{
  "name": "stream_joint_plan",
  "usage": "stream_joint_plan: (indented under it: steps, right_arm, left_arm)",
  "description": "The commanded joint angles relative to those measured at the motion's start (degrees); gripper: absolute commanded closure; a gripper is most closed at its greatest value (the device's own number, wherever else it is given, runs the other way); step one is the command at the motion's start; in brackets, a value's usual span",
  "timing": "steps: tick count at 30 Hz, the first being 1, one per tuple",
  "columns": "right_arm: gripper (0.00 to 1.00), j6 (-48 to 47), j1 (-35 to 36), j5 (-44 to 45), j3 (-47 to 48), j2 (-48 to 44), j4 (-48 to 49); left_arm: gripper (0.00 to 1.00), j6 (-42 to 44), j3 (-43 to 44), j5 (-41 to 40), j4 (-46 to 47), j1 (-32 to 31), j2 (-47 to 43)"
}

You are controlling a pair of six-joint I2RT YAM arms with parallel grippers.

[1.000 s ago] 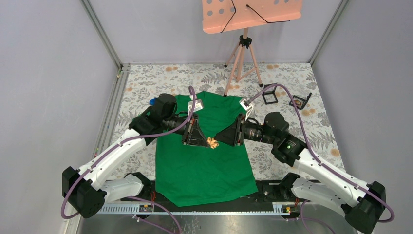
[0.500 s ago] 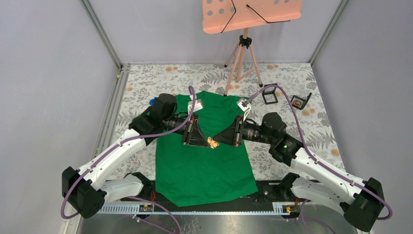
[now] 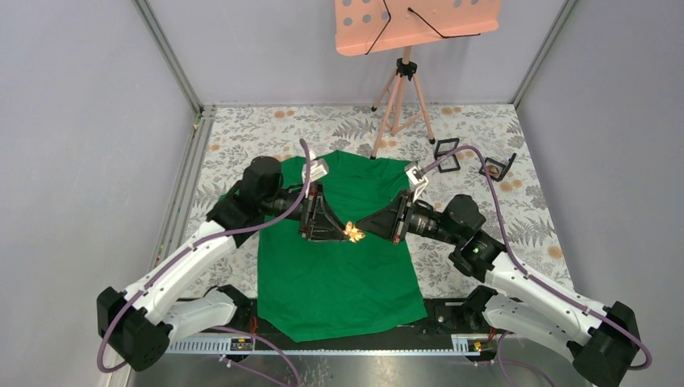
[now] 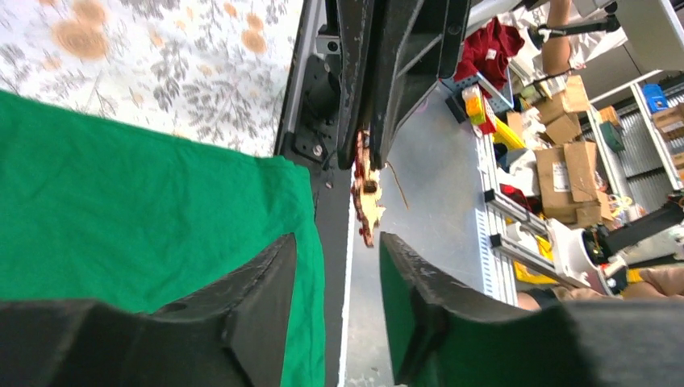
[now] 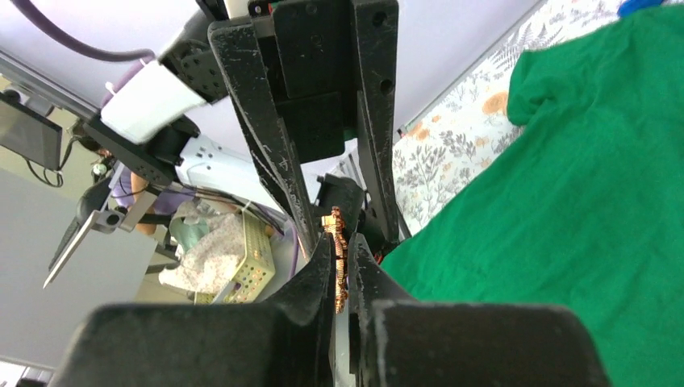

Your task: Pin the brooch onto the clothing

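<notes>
The pinning itself is not yet done. The shirt [image 3: 339,282] lies flat, front up, in the middle of the worktop [image 3: 484,137], its hem toward the near edge and its collar toward the far edge, with no ornament fixed to it anywhere in view. The brooch [image 4: 364,193] is off the cloth altogether. It hangs in the air over the upper middle of the shirt, at the spot where the two arms meet tip to tip. By my reading the pick-up is done and the real work remains: bringing the brooch down to the fabric, pushing its pin through, and closing the clasp. Whether the pin stands open or shut is too small to tell.

The right gripper [image 5: 340,246] is clenched hard on the brooch, which sits edge-on between its two fingers with no gap beside it, so this arm alone carries it.

The left gripper [image 4: 337,246] is released, its jaws standing partly apart with a clear gap between them. The brooch sits just beyond that gap and in line with it, and the fingers flank the piece but seem to clear it on both sides. It holds nothing — neither the brooch nor any fold of the shirt.
</notes>
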Motion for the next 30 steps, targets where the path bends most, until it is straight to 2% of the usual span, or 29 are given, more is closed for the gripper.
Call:
stream_joint_plan:
  steps: [1,3,5,14,17,20,24,30]
  right_arm:
    - [1.0,1.5,0.1,4.1,-1.5,-3.3,9.9]
    - [1.0,1.7,0.1,5.7,-2.3,-4.2,11.9]
    - [1.0,1.3,0.2,7.1,-2.5,-4.7,12.4]
    - [1.0,1.1,0.2,8.6,-1.5,-3.9,13.8]
    - [1.0,0.5,0.4,8.1,-0.7,-3.0,13.3]
    - [1.0,0.2,0.8,7.9,-0.2,-2.4,13.0]
    - [1.0,0.2,1.0,7.8,0.0,-2.1,13.0]
    - [1.0,0.3,1.2,7.6,0.1,-2.1,13.0]
  left_arm:
    - [0.51,-4.9,-2.5,-0.7,13.1,1.4,-5.1]
    - [0.41,-8.4,-4.8,-1.2,18.9,2.0,-6.9]
    - [0.35,-11.7,-6.6,-1.3,24.8,2.6,-7.9]
    - [0.32,-23.2,-10.5,-0.1,39.5,3.3,-7.2]
    - [0.33,-24.4,-11.0,-0.2,41.3,3.3,-7.2]
    - [0.37,-24.3,-10.9,-0.3,41.1,3.3,-7.0]
    - [0.57,-24.6,-10.6,-0.1,40.5,3.3,-6.1]
    - [0.6,-24.4,-10.4,-0.3,39.5,3.3,-5.5]
